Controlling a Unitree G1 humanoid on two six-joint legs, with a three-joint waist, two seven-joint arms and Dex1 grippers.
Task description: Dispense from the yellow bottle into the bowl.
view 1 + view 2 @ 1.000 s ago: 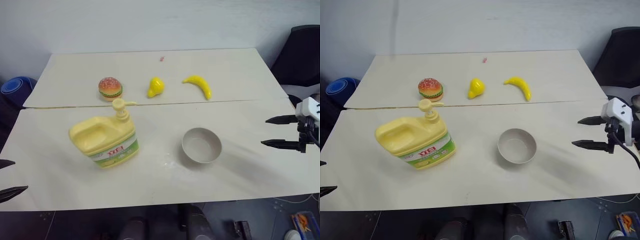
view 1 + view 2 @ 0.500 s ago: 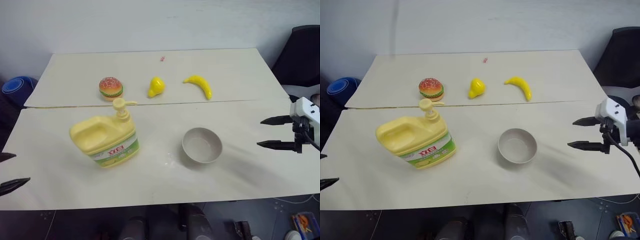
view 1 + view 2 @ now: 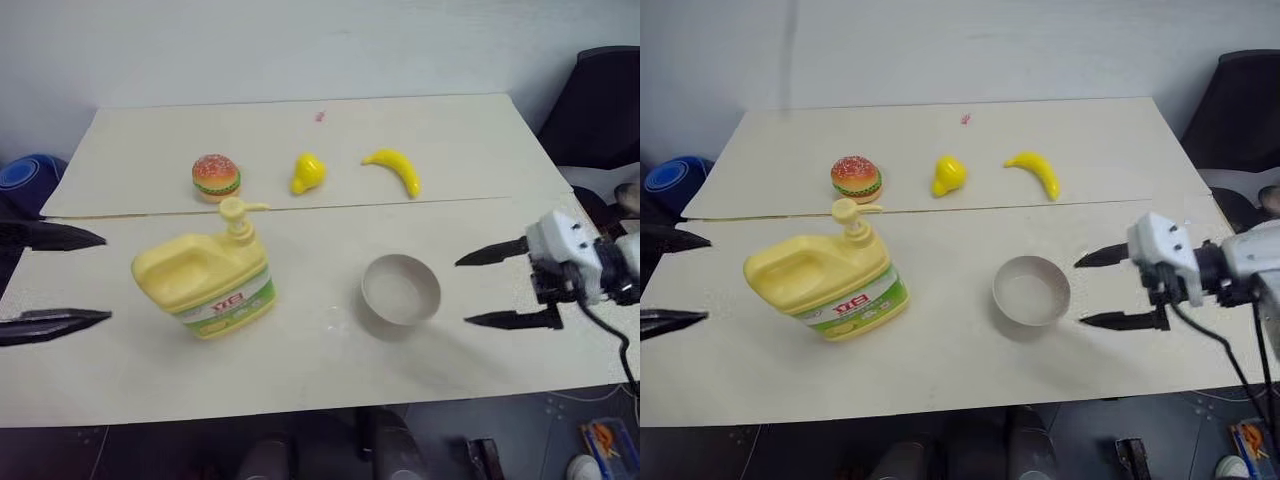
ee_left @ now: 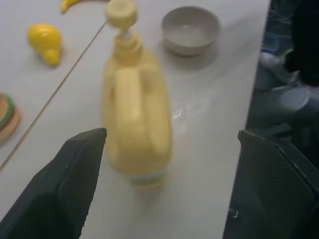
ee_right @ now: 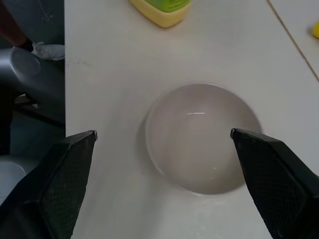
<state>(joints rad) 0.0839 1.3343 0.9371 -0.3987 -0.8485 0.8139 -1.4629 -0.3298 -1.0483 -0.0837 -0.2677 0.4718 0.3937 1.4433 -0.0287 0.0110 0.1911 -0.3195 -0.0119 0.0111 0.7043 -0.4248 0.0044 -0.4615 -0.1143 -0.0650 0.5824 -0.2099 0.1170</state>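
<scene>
Left eye view first: the pale bench (image 3: 480,150) carries it all, and the yellow bottle (image 3: 205,283) is our landmark, standing upright near the front-left of the bench with its pump top toward the back. To the bottle's left hangs the left end effector (image 3: 60,277), fingers spread wide, empty, its tips apart from the bottle's side. Well to the right of the bottle, the right end effector (image 3: 487,287) points in from the bench's right edge, also gaping wide and holding nothing. Between that end effector and the bottle sits the bowl (image 3: 400,289), upright on the bench, clear of the bottle and just off the right fingertips. Behind the bottle, across the seam, there's a toy burger (image 3: 216,176), then farther right a yellow pear (image 3: 308,172) and a banana (image 3: 394,168).
</scene>
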